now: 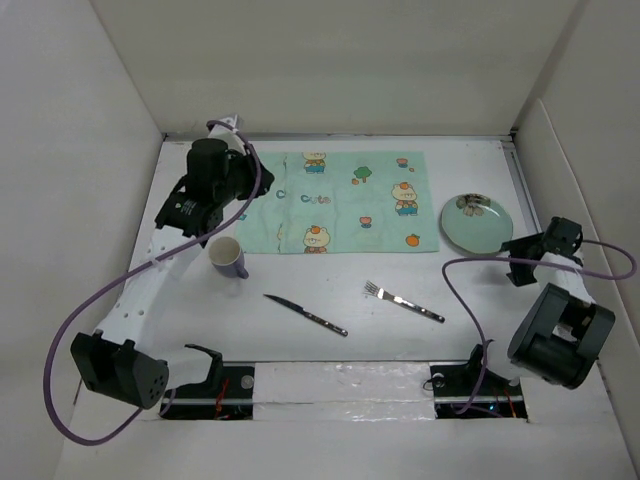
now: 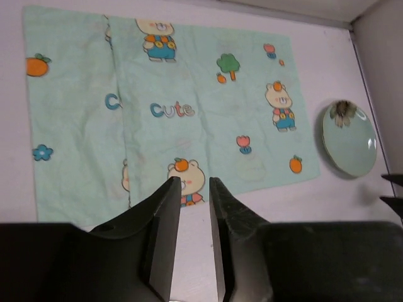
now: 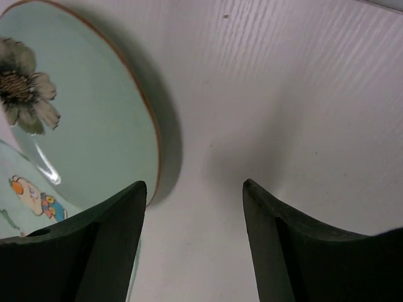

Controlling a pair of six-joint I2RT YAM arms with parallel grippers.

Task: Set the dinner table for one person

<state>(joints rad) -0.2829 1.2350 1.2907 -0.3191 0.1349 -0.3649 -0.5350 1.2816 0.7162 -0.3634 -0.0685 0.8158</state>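
Note:
The white dinner table [image 1: 150, 330] carries a mint-green cartoon placemat [image 1: 350, 200] at its middle back. A pale green plate with a flower print [image 1: 476, 222] lies just right of the placemat. My right gripper [image 1: 518, 260] is open and empty, low at the plate's right rim; in the right wrist view [image 3: 195, 185] the plate [image 3: 75, 113] is beside the left finger. My left gripper [image 1: 232, 212] hangs high over the placemat's left part. Its jaws [image 2: 194, 182] stand a narrow gap apart with nothing between them. The placemat [image 2: 201, 113] and plate [image 2: 349, 138] show below.
A white mug with a dark handle [image 1: 228, 257] stands in front of the placemat's left corner. A knife [image 1: 305, 314] and a fork [image 1: 403, 300] lie on the table nearer the arms. White walls close in the table on three sides.

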